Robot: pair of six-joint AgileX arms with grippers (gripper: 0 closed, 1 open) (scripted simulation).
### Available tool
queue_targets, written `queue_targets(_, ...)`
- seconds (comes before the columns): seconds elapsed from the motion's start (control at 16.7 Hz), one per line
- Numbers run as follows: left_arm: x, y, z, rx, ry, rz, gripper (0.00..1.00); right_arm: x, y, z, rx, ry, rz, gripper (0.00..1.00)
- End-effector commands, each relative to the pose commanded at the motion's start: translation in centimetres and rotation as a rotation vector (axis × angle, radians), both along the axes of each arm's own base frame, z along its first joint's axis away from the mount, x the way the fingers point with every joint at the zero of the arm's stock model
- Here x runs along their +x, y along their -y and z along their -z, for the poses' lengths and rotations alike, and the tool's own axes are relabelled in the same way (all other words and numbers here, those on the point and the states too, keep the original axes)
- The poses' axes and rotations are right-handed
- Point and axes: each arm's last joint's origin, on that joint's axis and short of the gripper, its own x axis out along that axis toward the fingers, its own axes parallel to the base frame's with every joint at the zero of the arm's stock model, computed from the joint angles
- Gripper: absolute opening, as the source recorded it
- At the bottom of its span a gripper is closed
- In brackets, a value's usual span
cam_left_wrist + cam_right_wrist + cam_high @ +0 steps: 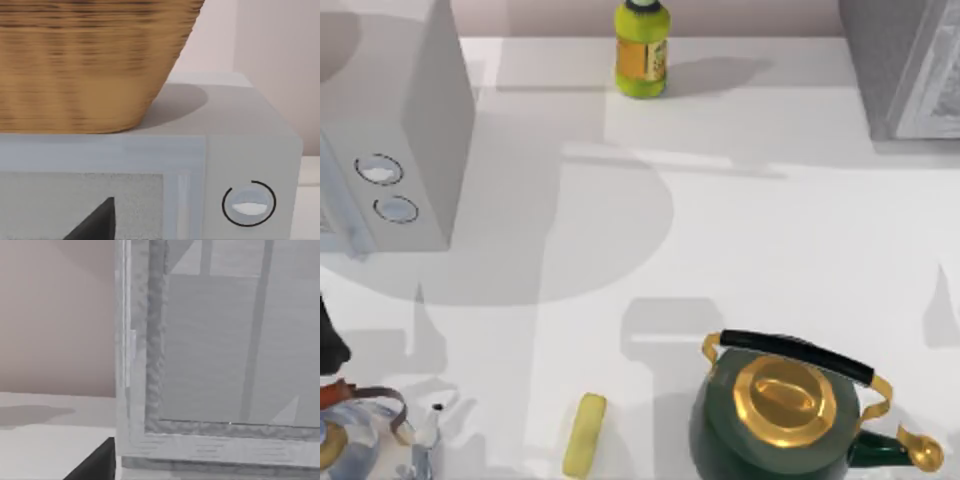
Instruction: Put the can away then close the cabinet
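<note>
The can is out of view. The grey cabinet (900,70) stands at the table's back right corner. The right wrist view sits close to the cabinet's framed front panel (215,350), with a dark edge of my right gripper (97,462) low in the picture. I cannot tell whether the door stands open or closed. A dark edge of my left gripper (95,222) shows in the left wrist view, in front of a microwave (250,150).
The grey microwave (410,150) fills the back left, with a wicker basket (90,65) on top. A yellow-green bottle (641,50) stands at the back middle. Near the front are a dark green kettle (780,415), a yellow bar (585,433) and a silver kettle (370,440).
</note>
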Motion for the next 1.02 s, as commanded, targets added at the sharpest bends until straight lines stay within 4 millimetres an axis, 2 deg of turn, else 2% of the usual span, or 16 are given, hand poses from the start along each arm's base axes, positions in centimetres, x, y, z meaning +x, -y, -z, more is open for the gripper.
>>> queue_targets(0.24, 0.0, 0.0, 0.0, 0.0, 0.0, 0.0, 1.0, 2.6, 4.2, -1.6, -0.012, 0.008, 0.007, 1.0)
queue_targets(0.48, 0.0, 0.0, 0.0, 0.0, 0.0, 0.0, 1.0, 4.2, 10.1, -0.7, -0.008, -0.015, 0.019, 1.0)
queue_targets(0.66, 0.0, 0.0, 0.0, 0.0, 0.0, 0.0, 1.0, 3.9, 14.0, 1.0, 0.006, -0.03, 0.026, 1.0)
queue_targets(0.78, 0.0, 0.0, 0.0, 0.0, 0.0, 0.0, 1.0, 3.4, 15.8, 2.0, 0.018, -0.037, 0.026, 1.0)
queue_targets(1.02, 0.0, 0.0, 0.0, 0.0, 0.0, 0.0, 1.0, 2.6, 17.5, 3.2, 0.036, -0.044, 0.025, 1.0)
